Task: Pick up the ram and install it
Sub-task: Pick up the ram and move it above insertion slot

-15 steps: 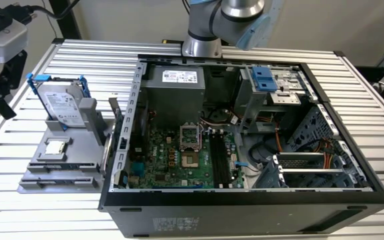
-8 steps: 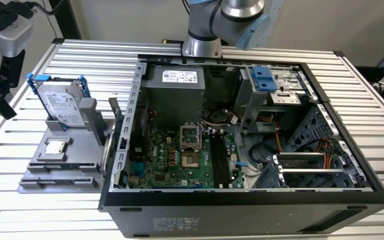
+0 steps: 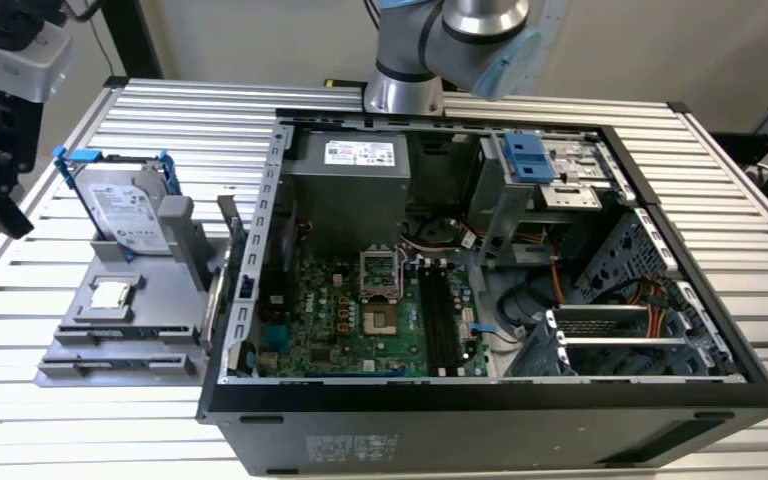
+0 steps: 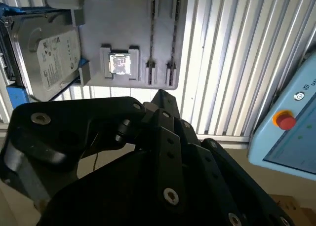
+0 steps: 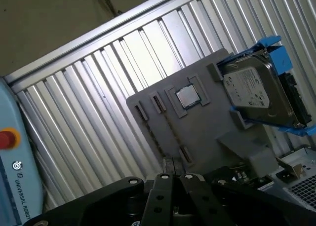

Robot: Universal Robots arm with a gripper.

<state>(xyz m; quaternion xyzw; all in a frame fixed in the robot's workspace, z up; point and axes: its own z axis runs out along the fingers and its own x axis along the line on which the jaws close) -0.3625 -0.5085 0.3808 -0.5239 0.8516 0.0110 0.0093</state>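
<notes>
Here, end effector: black, raised well clear of the grey holder, off to the exterior view's left of it. It is shut and has hold of nothing.
Holder: flat grey fixture lying on the table, with pockets and two narrow grooves.
Ram: apparently the thin dark strip seen edge-on in the holder's groove nearer the processor chip. It is too slim to be sure of.
Processor chip: square and silvery, seated in a pocket near the holder's middle, between the grooves and the hard drive.
Hard drive: silver, in a blue bracket, propped tilted at the holder's end away from the grooves.
Computer case: open, just beside the holder on the exterior view's right, with long black slots on its motherboard.
Table: ribbed metal, under the holder and the case.
</notes>
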